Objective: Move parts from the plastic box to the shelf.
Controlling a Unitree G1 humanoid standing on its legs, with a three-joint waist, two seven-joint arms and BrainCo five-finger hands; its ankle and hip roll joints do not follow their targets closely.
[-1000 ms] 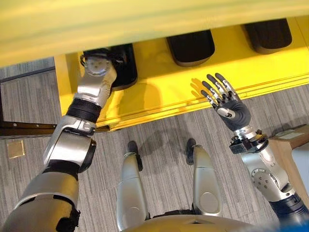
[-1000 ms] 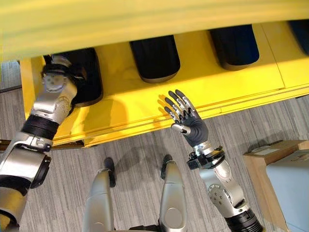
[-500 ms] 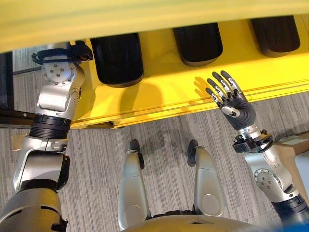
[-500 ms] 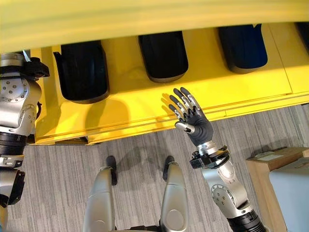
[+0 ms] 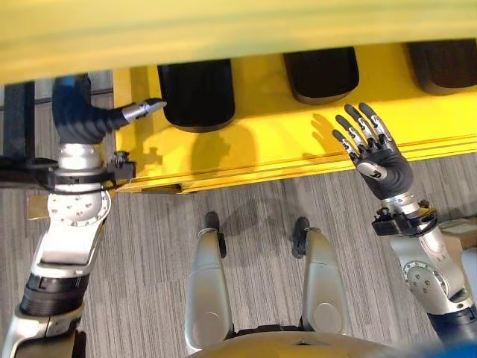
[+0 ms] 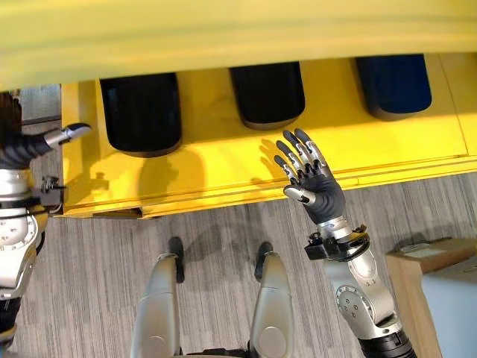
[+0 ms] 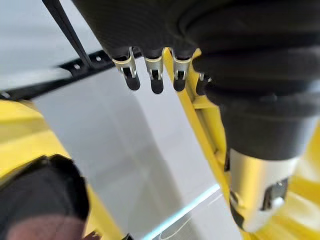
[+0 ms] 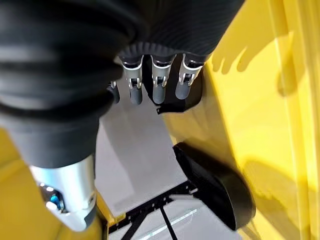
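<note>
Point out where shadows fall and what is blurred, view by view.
Left eye view: the open right hand casts a finger-shaped shadow on the yellow shelf board; a blurred yellow band crosses the top. Left wrist view: the dark ribbed cover up close is out of focus.

Three black parts (image 6: 141,112) line the yellow shelf (image 6: 223,168), leaving bare gaps between and in front.

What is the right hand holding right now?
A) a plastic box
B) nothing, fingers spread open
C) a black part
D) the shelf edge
B: the right hand hovers over the front of the yellow shelf with its fingers straight and spread, apart from the black parts.
</note>
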